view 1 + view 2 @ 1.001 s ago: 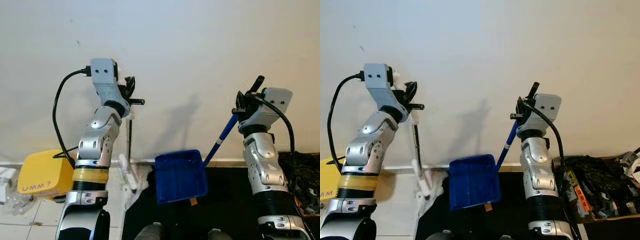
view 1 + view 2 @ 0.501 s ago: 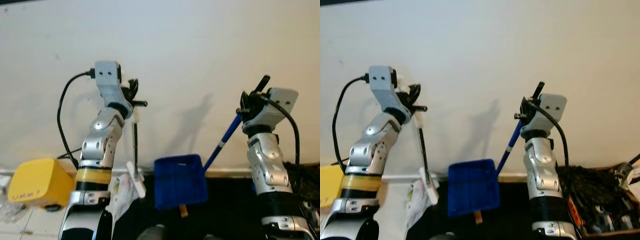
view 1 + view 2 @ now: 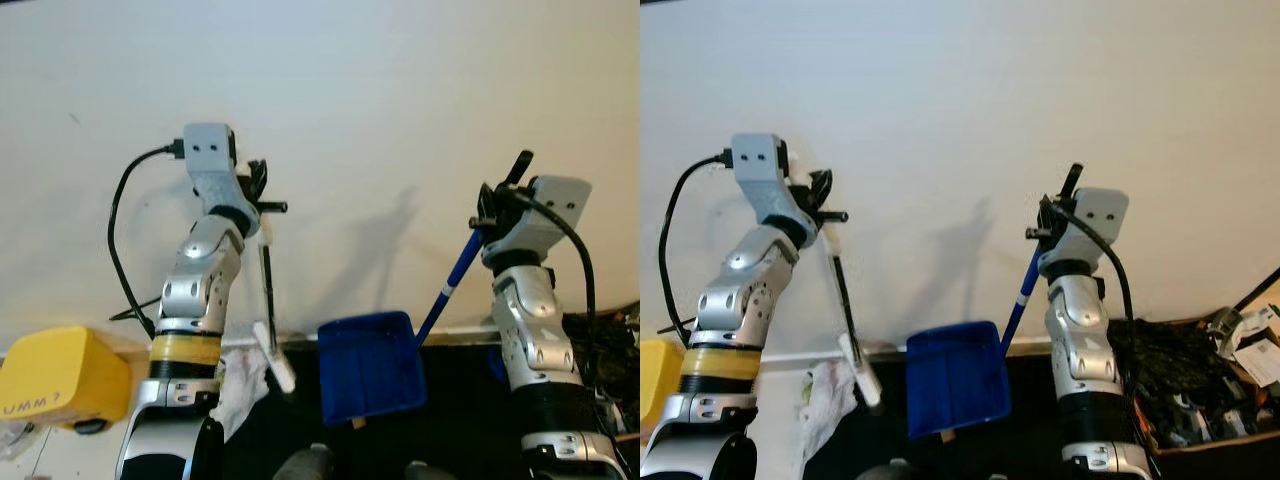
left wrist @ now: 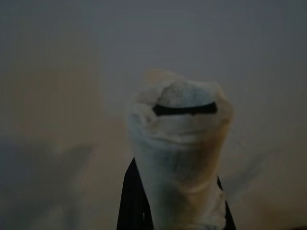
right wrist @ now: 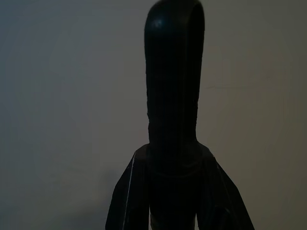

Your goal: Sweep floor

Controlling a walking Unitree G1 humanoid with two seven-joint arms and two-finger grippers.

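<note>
Both silver arms are raised with forearms pointed upward before a pale wall. The left arm is bent at the elbow, its wrist tilted inward, and the left gripper (image 3: 259, 190) is closed on the top of a thin handle. The right arm stands nearly upright, and the right gripper (image 3: 500, 195) is clamped on the upper end of a blue handle; in the dim right wrist view, the fingers (image 5: 129, 201) appear to be pressed against a dark grip, though little detail can be made out.
</note>
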